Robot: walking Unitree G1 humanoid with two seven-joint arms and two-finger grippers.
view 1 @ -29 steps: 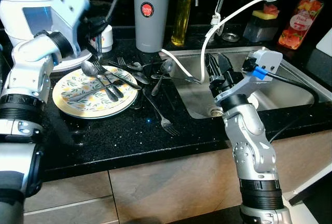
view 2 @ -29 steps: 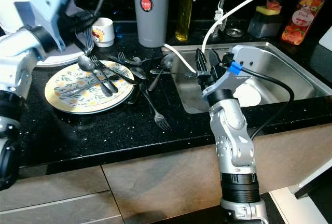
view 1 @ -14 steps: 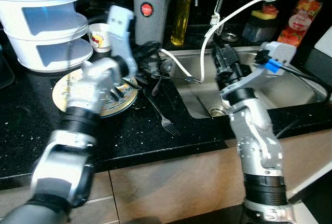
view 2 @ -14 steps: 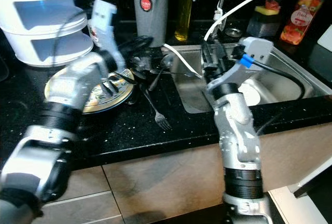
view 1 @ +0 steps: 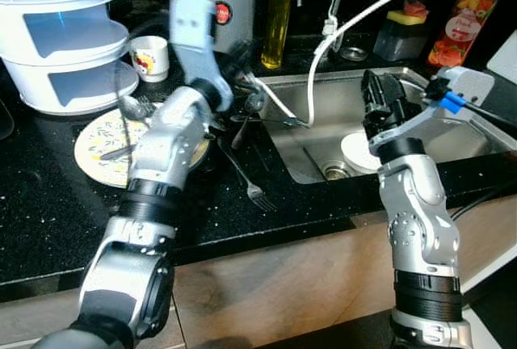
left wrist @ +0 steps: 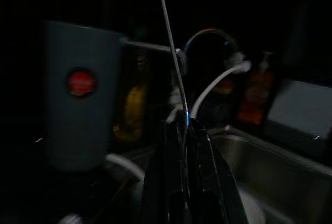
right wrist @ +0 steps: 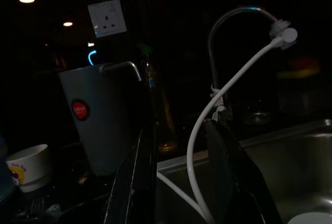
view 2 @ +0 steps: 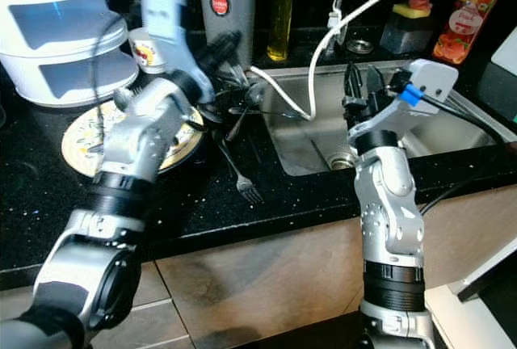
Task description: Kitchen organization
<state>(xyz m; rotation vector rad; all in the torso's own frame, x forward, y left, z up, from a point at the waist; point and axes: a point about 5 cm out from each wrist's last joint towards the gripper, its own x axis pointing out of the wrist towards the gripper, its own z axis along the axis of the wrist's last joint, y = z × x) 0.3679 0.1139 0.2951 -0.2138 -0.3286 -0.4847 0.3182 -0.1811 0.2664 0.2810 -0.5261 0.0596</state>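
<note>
Cutlery pile [view 1: 242, 115]: on black desk [view 1: 48, 203], between patterned plate [view 1: 97, 143] at 9 o'clock and sink [view 1: 452, 135] at 3 o'clock; one fork [view 1: 246, 179] lies apart, nearer the edge. Left gripper [left wrist: 184, 130]: over the pile; left wrist view shows fingers clamped on a thin metal utensil handle [left wrist: 168, 53]. Right gripper [right wrist: 179, 146]: above sink, fingers apart, right of white hose [right wrist: 207, 115]. Grey canister [view 2: 222, 2] at 12 o'clock.

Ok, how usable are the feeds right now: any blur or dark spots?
Left eye view: left arm smeared by motion near the plate, counter otherwise sharp. Left wrist view: very dark and soft; grey canister barely readable. Right wrist view: dark, but white hose is clear.
</note>
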